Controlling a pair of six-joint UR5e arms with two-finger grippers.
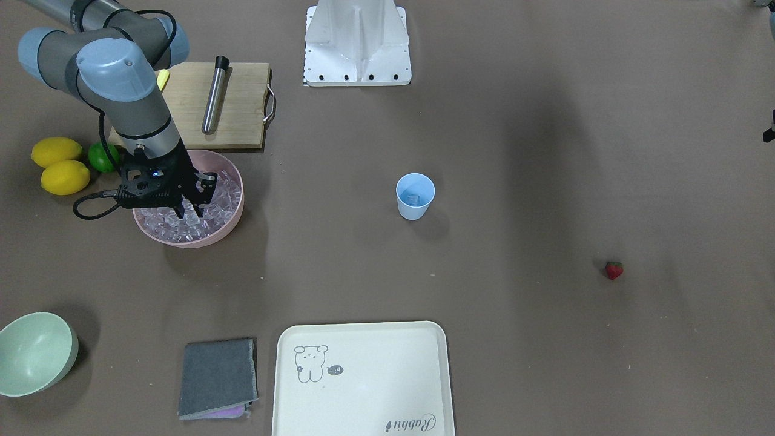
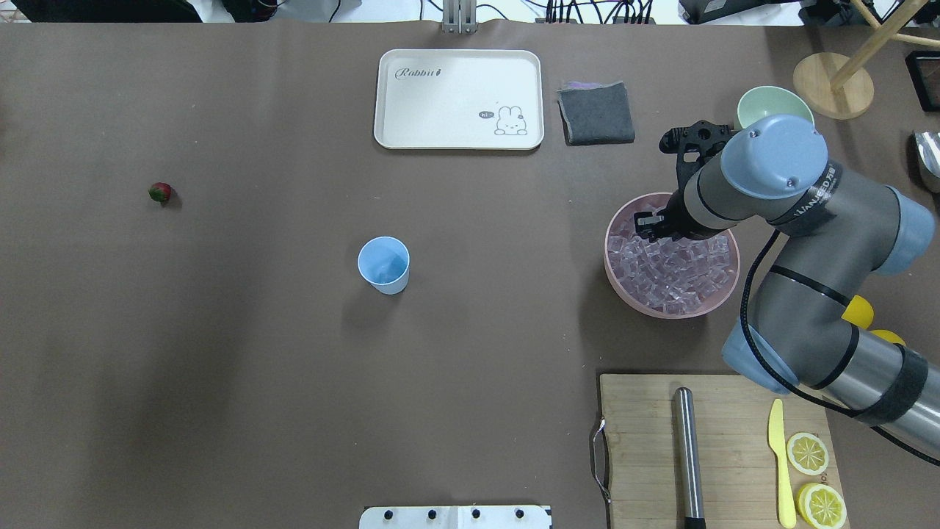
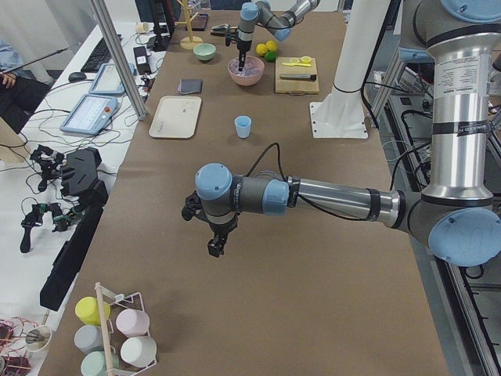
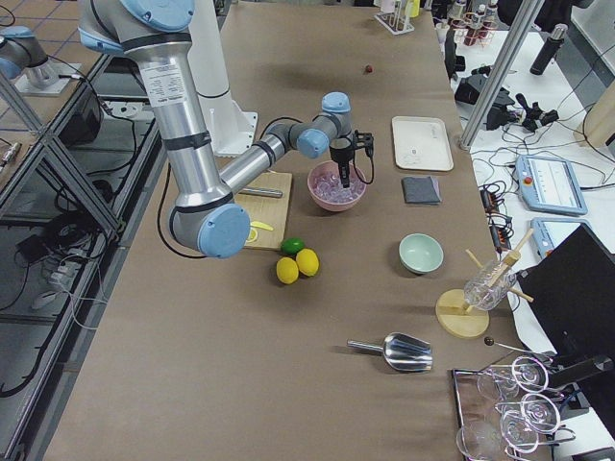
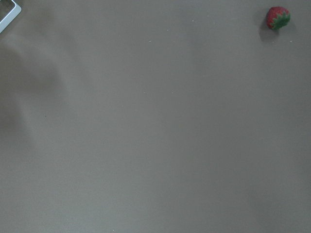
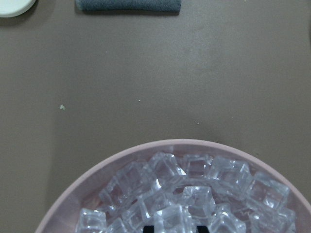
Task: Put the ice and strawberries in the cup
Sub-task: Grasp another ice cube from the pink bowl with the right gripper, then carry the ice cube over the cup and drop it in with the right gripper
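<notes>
The light-blue cup [image 1: 415, 197] stands upright mid-table with one ice cube in it; it also shows in the overhead view [image 2: 383, 264]. The ice [image 1: 224, 194] fills a pink bowl [image 1: 237, 213]. My right gripper [image 1: 189, 212] is dipped into the ice. In the right wrist view its dark fingertips [image 6: 148, 227] flank one ice cube [image 6: 172, 216] and are closing on it. The strawberry [image 1: 614, 269] lies alone on the table, far from the cup, and shows in the left wrist view [image 5: 277, 17]. My left gripper [image 3: 215, 247] hangs above the table near it; I cannot tell whether it is open.
A wooden cutting board [image 1: 236, 103] with a metal rod [image 1: 213, 97] lies behind the pink bowl. Two lemons [image 1: 57, 163] and a lime [image 1: 100, 158] sit beside it. A pale green bowl [image 1: 33, 354], a grey cloth [image 1: 218, 378] and a white tray [image 1: 363, 378] line the operators' edge.
</notes>
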